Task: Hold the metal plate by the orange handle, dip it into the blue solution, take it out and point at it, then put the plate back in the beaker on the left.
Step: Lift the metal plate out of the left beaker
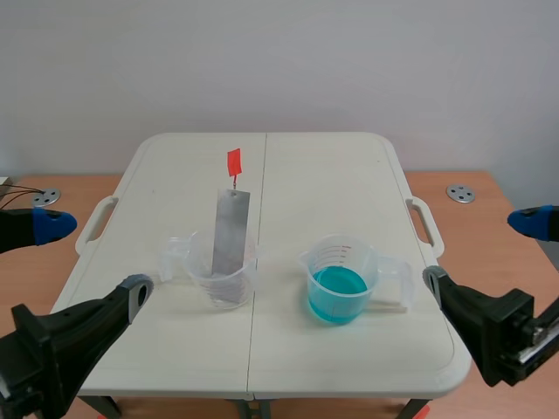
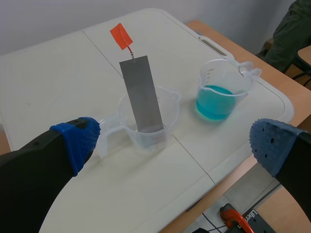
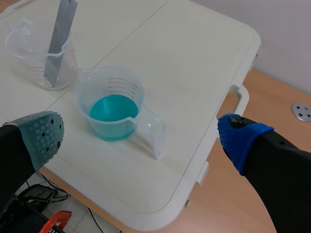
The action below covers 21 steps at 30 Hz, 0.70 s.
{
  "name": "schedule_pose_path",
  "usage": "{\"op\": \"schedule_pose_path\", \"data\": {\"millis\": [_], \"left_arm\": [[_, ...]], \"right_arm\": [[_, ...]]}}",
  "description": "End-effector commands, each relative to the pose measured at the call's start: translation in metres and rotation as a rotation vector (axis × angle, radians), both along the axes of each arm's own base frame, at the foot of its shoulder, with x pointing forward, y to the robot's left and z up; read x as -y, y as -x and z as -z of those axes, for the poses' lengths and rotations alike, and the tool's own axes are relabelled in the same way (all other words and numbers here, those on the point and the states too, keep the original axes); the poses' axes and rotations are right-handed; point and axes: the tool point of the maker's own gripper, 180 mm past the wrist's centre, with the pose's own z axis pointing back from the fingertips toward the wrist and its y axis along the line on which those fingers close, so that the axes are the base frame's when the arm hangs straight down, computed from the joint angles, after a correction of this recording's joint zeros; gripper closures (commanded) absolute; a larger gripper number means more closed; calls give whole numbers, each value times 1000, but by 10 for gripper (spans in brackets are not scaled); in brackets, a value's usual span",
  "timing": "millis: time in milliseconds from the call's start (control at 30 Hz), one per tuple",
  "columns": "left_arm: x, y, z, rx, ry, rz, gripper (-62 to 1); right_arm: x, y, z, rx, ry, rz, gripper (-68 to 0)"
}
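Metal plate (image 1: 231,231) untouched; we judge that no step of the task is done.

Nearest the robot, the left gripper (image 1: 94,259) hangs off the near left corner of the table (image 1: 332,175). Its fingers are spread wide with nothing between them. The right gripper (image 1: 479,253) hangs off the near right corner, likewise spread wide and holding nothing. Neither one touches any object.

On the near half of the table, just left of the centre seam, stands the clear beaker (image 1: 201,279). The plate rests inside it, lower end on the bottom, leaning against the rim, with most of its length above the rim. To the right of the seam, apart from the first, stands the second beaker (image 1: 371,262), holding the blue solution (image 1: 336,292) to roughly half of its depth. Its grip faces the right edge of the table.

Farther back and higher, the orange handle (image 1: 233,161) sits on a short wire at the plate's top end, free on all sides.

Outstanding, in our judgement:
- gripping the handle
- the dip in the solution
- withdrawal
- pointing at the plate
- return to the left beaker

The handle is small and thin, so we expect it will need a narrow, careful pinch.
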Motion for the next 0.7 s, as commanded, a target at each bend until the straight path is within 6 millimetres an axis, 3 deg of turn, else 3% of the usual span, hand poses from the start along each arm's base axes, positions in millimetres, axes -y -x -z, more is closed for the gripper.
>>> {"op": "schedule_pose_path", "data": {"millis": [0,467,500,600,633,667], "left_arm": [[4,-1,-9,24,23,1,-623],[3,-1,-9,25,20,0,-623],[3,-1,-9,25,19,0,-550],[1,-1,-4,15,-8,-6,-69],[0,-1,-1,15,-37,-2,-6],[0,-1,-1,16,-43,0,-28]], "right_arm": [[-28,-23,-26,96,-52,-75,-663],[-61,-52,-26,94,-58,-152,-663],[-64,-54,-27,97,-65,-161,-663],[-73,-61,-29,106,-86,-167,-663],[-75,-64,-29,108,-94,-165,-663],[-78,-67,-30,110,-102,-161,-663]]}}
